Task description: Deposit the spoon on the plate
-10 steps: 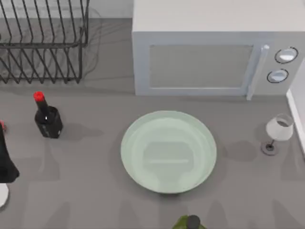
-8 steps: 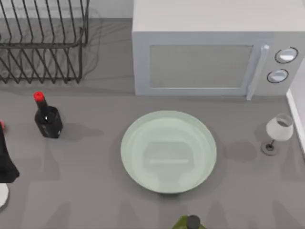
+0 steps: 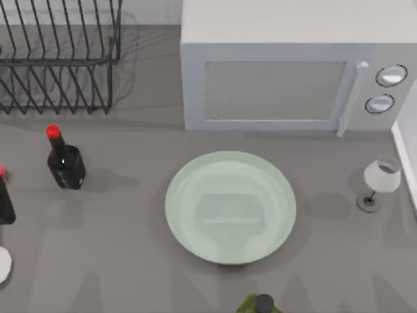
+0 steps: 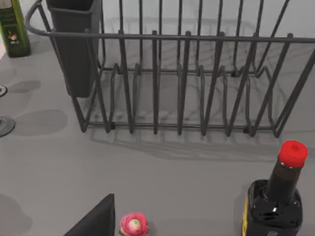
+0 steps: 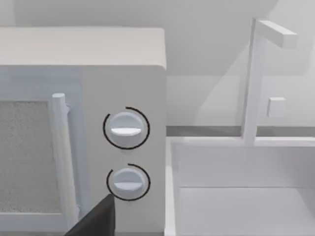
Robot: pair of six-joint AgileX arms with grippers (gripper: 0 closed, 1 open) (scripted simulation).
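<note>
Grey matte worktop; at its far left my left gripper (image 3: 4,203) sits over the slim handle of the white spoon (image 3: 3,264), with the red-and-yellow knob out one side and the flat oval bowl out the other. I cannot tell whether it is clamped. A glossy dark bottle (image 3: 65,166) stands near it. The round mint plate (image 3: 230,207), well apart from that gripper, lies bare, so I judge the carry and deposit remain. My right gripper (image 5: 93,223) idles facing the microwave (image 3: 273,78), grip unreadable.

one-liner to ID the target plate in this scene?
Start at the big white microwave at the back of the table; the plate lies flat directly in front of its door. It is the round, glossy, pale mint-green dish, much wider than the wine glass nearby.
</note>
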